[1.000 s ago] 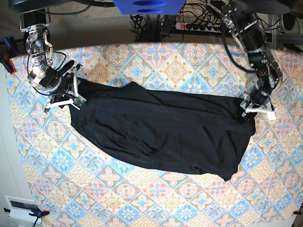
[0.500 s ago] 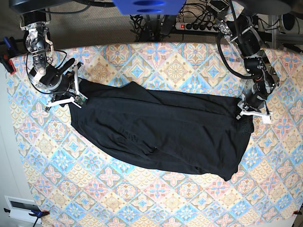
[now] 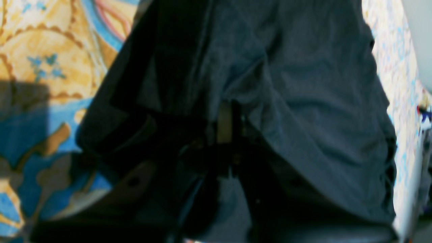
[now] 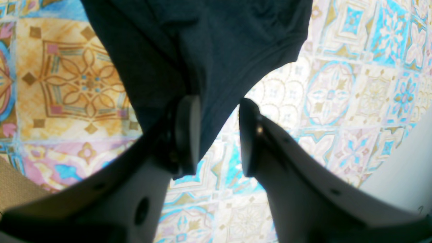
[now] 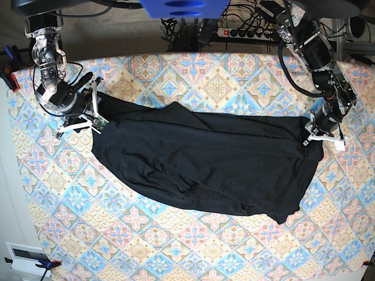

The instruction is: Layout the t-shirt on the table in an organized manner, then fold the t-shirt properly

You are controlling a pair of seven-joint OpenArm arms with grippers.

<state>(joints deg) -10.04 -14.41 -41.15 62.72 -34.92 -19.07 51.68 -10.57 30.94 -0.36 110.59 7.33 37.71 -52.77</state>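
Note:
The black t-shirt (image 5: 205,158) lies spread lengthwise across the table (image 5: 176,252), its cloth pulled fairly smooth. At the table's right edge in the base view, my left gripper (image 5: 321,136) is shut on the shirt's right edge; the left wrist view shows dark fabric (image 3: 303,101) bunched between its closed fingers (image 3: 226,125). My right gripper (image 5: 89,117) sits at the shirt's far-left corner. In the right wrist view its fingers (image 4: 189,131) stand apart, and a point of the shirt (image 4: 209,50) hangs between them against one pad.
A power strip and cables (image 5: 246,32) run behind the table's back edge. A clamp (image 5: 9,76) grips the cloth at the left side. A small white device (image 5: 23,257) sits off the front left corner. A blue mount (image 5: 184,7) hangs overhead.
My left gripper has closed on the shirt's right edge and drawn it out to the right, stretching the cloth flatter. The right gripper has shifted only slightly.

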